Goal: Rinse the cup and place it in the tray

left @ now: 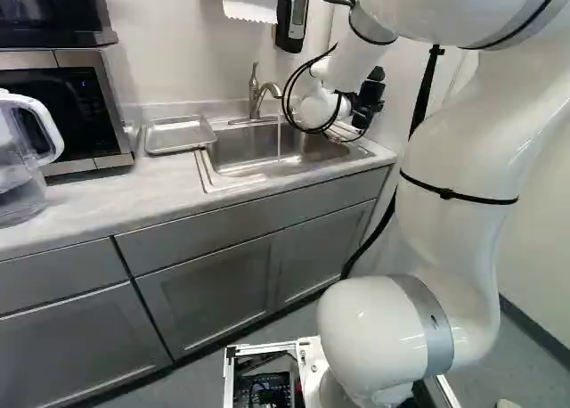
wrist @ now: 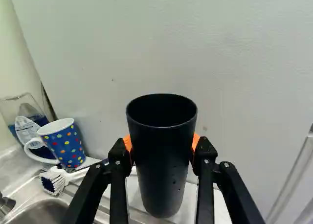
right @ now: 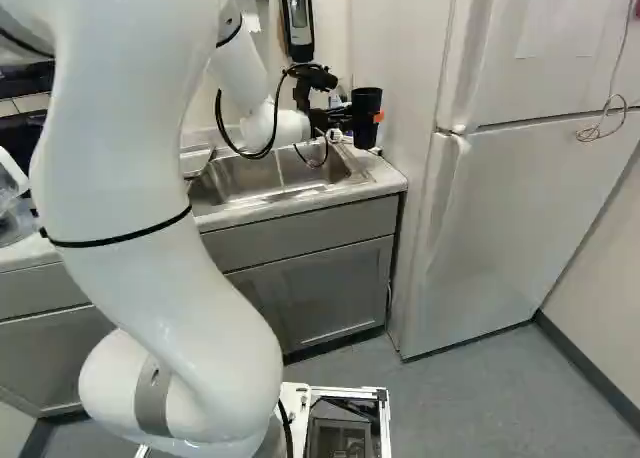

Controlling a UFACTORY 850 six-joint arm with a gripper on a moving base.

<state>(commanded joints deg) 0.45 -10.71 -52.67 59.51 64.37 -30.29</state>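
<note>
"Saw what, leftmost in the left base view?"

"Found the tray [left: 179,136], flat on the counter [left: 107,194], without the cup [right: 366,120]. Next, noted the sink [left: 233,148] and a thin stream of water [left: 279,141] below the tap [left: 257,98]."

"And farther right?"

"In the right base view, found the black cup upright past the sink, near the fridge [right: 520,208]. In the wrist view, saw the gripper [wrist: 162,148] clasping it, an orange pad [wrist: 196,141] at either side. Judged the jaws part open, just the cup's width."

"Took which step as in hand?"

"Probably rinsing. Needed next, presumably: a swing left to the stream, a careful tilt, then the tray."
</note>
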